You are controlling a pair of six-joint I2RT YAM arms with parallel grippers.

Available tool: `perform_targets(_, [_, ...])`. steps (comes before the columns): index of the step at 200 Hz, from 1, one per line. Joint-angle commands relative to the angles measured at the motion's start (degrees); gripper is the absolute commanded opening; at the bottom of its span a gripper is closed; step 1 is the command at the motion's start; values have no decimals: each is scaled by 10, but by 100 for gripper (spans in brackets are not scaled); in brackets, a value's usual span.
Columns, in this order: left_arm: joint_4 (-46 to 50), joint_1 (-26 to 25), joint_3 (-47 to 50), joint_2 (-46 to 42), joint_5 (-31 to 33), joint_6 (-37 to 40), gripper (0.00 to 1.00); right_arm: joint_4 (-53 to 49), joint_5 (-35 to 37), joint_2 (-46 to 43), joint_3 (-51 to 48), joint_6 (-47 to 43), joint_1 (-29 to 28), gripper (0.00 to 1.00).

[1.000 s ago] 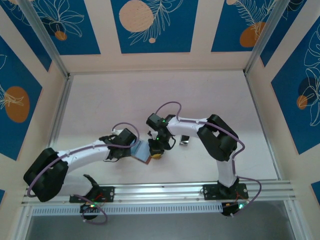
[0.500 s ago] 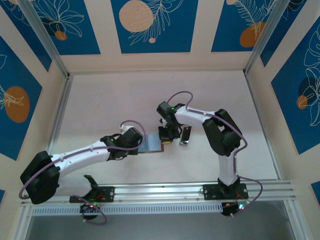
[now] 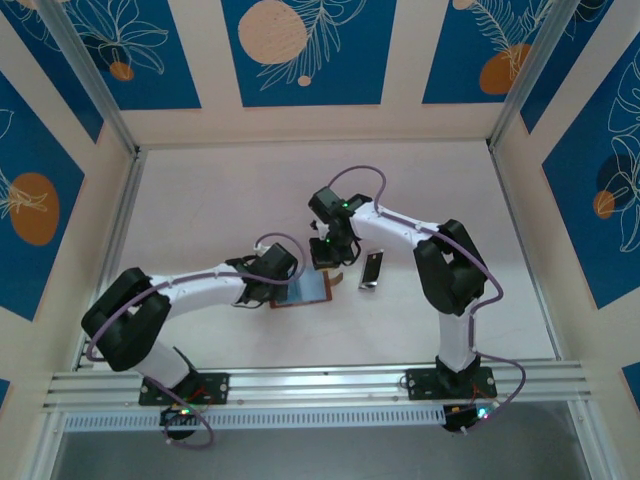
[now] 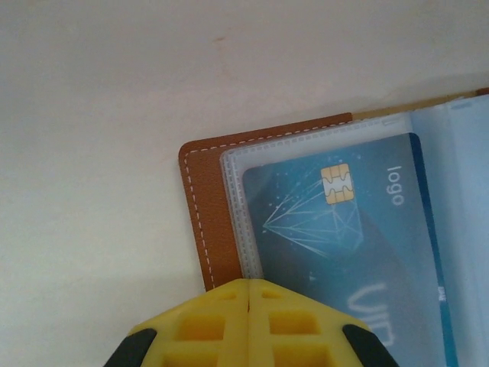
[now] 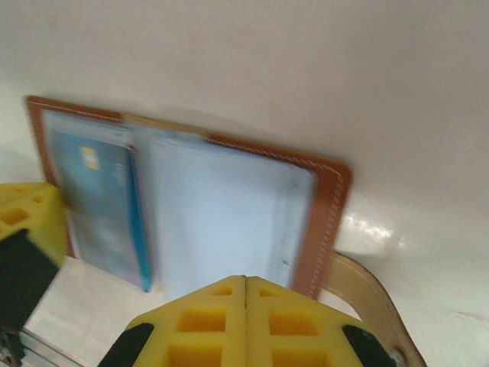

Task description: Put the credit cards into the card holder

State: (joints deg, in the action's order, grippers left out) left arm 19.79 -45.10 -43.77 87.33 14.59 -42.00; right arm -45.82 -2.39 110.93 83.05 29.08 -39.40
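Brown leather card holder (image 4: 210, 206) lies open flat — blue chip credit card (image 4: 344, 229) tucked inside.

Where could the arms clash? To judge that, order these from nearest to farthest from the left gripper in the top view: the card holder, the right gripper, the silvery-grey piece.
From the left gripper, in the top view:
1. card holder: lying open, its left edge at the fingertips.
2. right gripper: by the holder's far edge, toward its right end.
3. silvery-grey piece: farthest, on the table right of the holder.
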Motion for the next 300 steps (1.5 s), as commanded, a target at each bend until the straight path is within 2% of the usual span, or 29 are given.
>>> perform_targets(1, [-12,5,20,-2,-10,1,0,-11,-11,28,29,-13,-2,4])
perform_targets(67, [-19,4,58,-19,-11,-12,0,-13,21,89,53,-9,-14,4])
perform_targets(104, [-28,4,59,-11,-18,-12,0,-10,10,114,56,-3,-29,4])
perform_targets(207, [-37,0,53,-8,-22,-12,0,161,-277,109,-3,69,-18,9])
perform_targets(238, [-37,0,51,-11,-24,-12,0,177,-278,127,0,84,-19,9])
perform_targets(278, [-17,-1,51,-48,-17,-8,0,168,-240,121,-4,86,-20,11])
perform_targets(300, [10,-1,47,-85,-7,-1,7,158,-228,122,-7,86,-14,11])
